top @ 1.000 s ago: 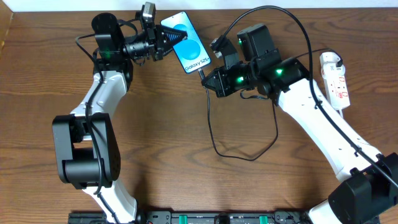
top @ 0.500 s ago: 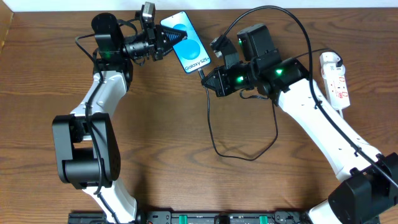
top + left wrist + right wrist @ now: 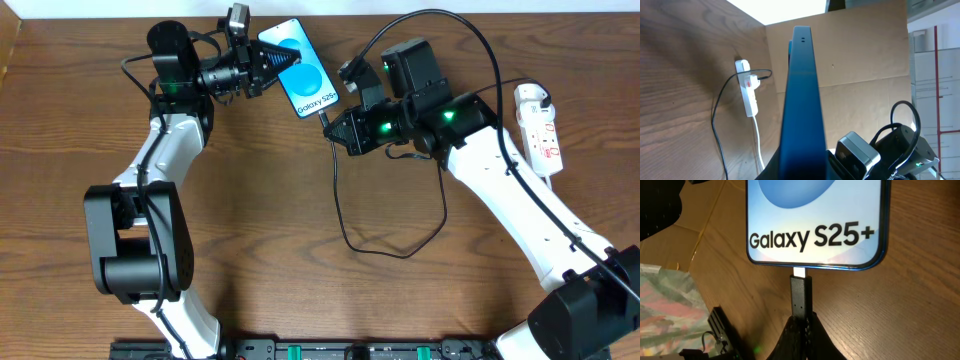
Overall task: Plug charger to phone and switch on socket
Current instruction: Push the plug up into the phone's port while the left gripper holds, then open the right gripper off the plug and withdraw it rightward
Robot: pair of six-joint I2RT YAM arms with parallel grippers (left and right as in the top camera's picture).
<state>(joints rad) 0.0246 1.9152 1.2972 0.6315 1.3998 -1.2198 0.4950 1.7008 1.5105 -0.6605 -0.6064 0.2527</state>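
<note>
So the left gripper (image 3: 275,62) is clamped shut on the phone (image 3: 302,68), pinching it by its long left edge at the far side of the table (image 3: 300,290), screen facing up and lit bright blue with "Galaxy S25+" readable on it. From the left wrist view you only get the phone (image 3: 801,100) edge-on, a dark blue slab running straight out between the fingers. It's held well up off the wood. The right gripper (image 3: 335,122) is closed tight on the charger's connector (image 3: 325,115), right at the phone's lower end. In the right wrist view the connector (image 3: 801,297) lines up with the middle of the phone's (image 3: 815,220) bottom edge, with its metal tip meeting the port and a sliver of silver showing between plug body and phone. The charger (image 3: 340,200) cable loops down across the table in a big slack U, then arcs back up under the right arm toward the socket (image 3: 540,125), which lies at the right edge, well apart from the phone. A white plug head (image 3: 751,80) sits in the socket (image 3: 747,95); the switch position is too small to make out.
</note>
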